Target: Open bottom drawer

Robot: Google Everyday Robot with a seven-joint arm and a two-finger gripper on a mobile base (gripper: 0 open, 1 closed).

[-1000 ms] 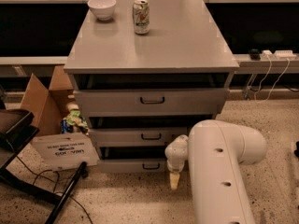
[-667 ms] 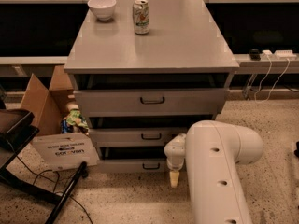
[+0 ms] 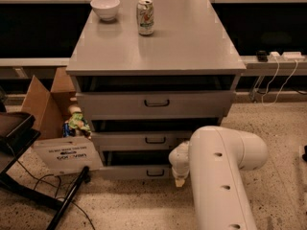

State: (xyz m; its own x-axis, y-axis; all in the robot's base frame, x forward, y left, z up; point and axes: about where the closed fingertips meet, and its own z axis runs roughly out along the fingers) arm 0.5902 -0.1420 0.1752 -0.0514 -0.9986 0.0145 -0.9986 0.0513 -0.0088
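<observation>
The grey cabinet (image 3: pixel 158 47) has three drawers. The bottom drawer (image 3: pixel 129 172) is the lowest grey front with a small dark handle (image 3: pixel 154 173), and it stands slightly out with a dark gap above it. My gripper (image 3: pixel 180 176) hangs off the big white arm (image 3: pixel 223 171), low, just right of that handle and against the drawer front. The middle drawer (image 3: pixel 144 140) and the top drawer (image 3: pixel 156 103) also stand a little out.
A white bowl (image 3: pixel 105 7) and a drink can (image 3: pixel 145 17) stand on the cabinet top. A cardboard box (image 3: pixel 45 107) and a white sign (image 3: pixel 67 155) lie at the left, with a black chair base (image 3: pixel 29 190). Cables (image 3: pixel 276 80) hang at the right.
The arm and gripper have shifted slightly left toward the bottom drawer's handle. The bottom drawer has come out slightly.
</observation>
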